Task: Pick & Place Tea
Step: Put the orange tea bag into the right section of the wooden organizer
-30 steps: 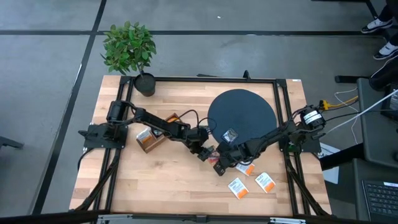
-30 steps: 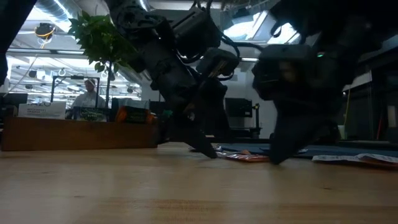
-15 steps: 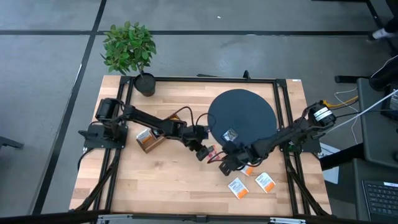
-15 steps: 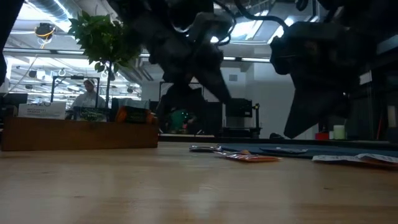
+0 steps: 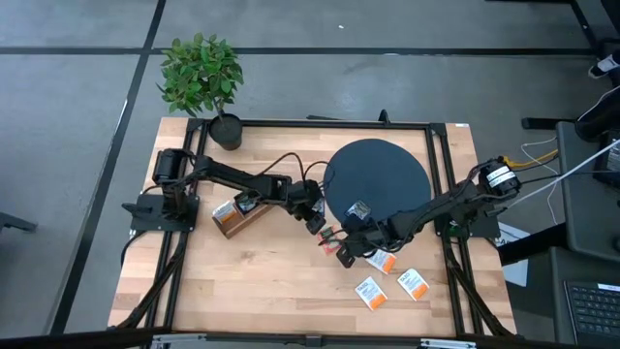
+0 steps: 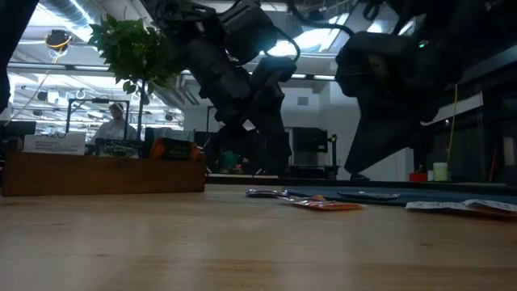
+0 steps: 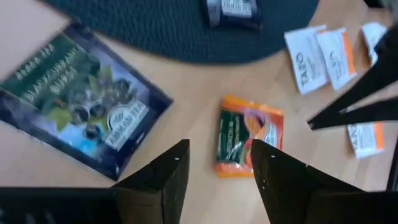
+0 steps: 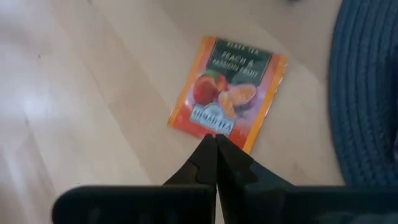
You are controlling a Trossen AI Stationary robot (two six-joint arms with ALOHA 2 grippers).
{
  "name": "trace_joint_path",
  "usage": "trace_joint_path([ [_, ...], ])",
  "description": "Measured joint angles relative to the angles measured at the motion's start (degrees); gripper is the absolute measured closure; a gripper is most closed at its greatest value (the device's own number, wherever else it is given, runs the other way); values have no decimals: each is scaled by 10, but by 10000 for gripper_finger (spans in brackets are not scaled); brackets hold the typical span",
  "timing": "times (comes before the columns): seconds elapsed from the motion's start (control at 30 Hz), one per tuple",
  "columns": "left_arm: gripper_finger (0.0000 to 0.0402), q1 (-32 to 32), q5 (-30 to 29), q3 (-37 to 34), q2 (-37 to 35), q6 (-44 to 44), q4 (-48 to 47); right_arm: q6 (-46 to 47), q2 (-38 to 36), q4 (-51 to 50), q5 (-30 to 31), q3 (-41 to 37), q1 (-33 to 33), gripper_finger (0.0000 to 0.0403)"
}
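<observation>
A red-orange tea sachet lies flat on the wood, beside the dark round disc. My left gripper hangs open above it, clear of the table, one finger over each side. A dark blue tea sachet lies flat next to it. My right gripper is shut and raised, its tips over the orange sachet's near edge; the low view shows it off the table. A small dark sachet rests on the disc. White, orange-banded sachets lie toward the near right.
A brown wooden box stands at the left, under the left arm. A potted plant sits at the far left corner. Another white sachet lies close by the right gripper. Bare wood stretches along the near edge.
Both grippers have risen off the table, where their tips stood on either side of the orange sachet. My left gripper has also gone toward the far edge and rolled a little. The sachets lie flat on the wood.
</observation>
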Motion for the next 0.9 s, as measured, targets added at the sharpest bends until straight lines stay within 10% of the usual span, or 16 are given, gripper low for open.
trace_joint_path([
  [0.9, 233, -32, 29, -2, 40, -41, 11, -49, 89, 112, -60, 2, -19, 401],
])
